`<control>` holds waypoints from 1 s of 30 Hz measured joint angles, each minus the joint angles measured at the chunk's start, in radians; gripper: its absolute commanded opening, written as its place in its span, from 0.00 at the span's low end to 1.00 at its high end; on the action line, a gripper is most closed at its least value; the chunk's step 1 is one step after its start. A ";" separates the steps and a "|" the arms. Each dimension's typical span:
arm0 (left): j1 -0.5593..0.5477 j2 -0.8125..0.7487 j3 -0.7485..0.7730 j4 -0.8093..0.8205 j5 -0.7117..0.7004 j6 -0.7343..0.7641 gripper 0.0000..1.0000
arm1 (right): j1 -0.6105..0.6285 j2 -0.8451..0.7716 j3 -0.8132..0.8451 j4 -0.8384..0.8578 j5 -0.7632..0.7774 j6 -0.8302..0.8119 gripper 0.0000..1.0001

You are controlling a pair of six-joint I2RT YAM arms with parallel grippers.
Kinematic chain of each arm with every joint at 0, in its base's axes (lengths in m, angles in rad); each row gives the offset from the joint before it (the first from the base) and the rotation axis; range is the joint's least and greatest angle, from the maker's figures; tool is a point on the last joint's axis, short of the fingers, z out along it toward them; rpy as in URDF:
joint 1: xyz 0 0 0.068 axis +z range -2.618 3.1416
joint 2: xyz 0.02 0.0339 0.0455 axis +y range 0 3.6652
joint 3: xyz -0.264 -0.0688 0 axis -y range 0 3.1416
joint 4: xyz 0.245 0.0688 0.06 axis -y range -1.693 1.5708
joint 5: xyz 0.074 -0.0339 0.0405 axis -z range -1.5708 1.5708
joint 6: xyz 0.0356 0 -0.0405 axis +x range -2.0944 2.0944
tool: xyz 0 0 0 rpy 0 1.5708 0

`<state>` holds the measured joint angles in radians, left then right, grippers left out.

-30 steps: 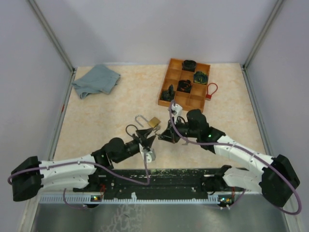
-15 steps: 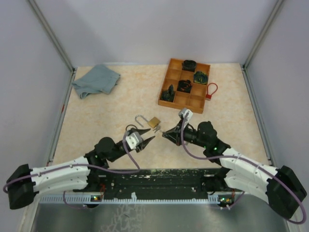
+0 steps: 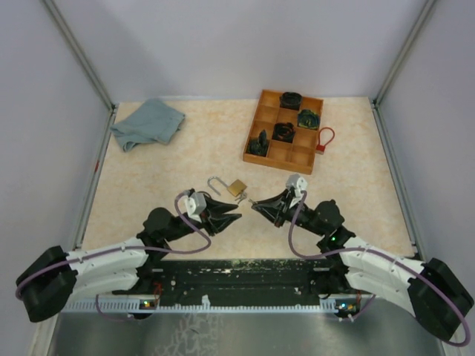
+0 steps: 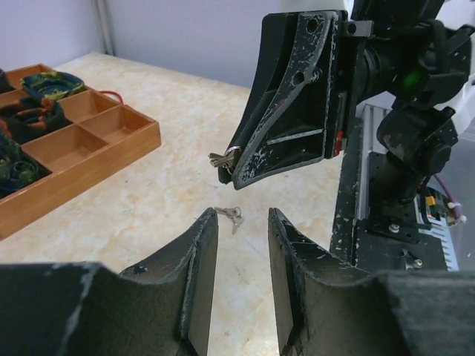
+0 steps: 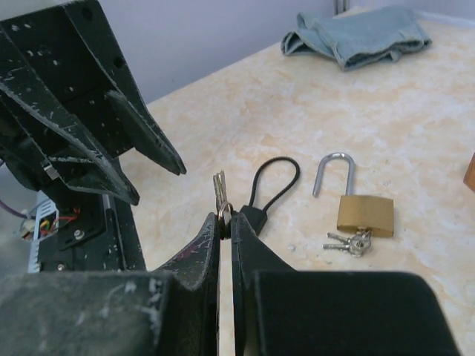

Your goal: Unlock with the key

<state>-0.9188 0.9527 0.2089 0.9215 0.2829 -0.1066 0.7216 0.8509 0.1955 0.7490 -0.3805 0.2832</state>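
Pinching key (image 5: 220, 194), right end effector (image 5: 225, 222) clamped; left end effector (image 4: 242, 221) part-open, empty.

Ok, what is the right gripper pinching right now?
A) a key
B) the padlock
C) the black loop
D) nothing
A: in the right wrist view the right gripper is shut on a key that sticks up between its fingertips, and the padlock lies apart from it.

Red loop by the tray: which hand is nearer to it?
Right. In the top view the right hand, gripping a key, is left of and below the red loop; the left hand lies even farther left.
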 measured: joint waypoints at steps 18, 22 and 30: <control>0.011 0.199 0.009 0.264 0.108 -0.089 0.29 | 0.000 0.003 -0.064 0.212 -0.093 -0.113 0.00; 0.011 0.209 0.009 0.309 0.120 -0.114 0.29 | 0.000 0.012 -0.065 0.212 -0.100 -0.128 0.00; 0.011 0.257 0.023 0.358 0.123 -0.156 0.26 | 0.000 0.015 -0.065 0.220 -0.125 -0.134 0.00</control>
<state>-0.9073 1.2098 0.2314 1.2793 0.4057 -0.2626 0.7216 0.8658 0.1307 0.9688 -0.5056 0.1490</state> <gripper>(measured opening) 0.277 0.030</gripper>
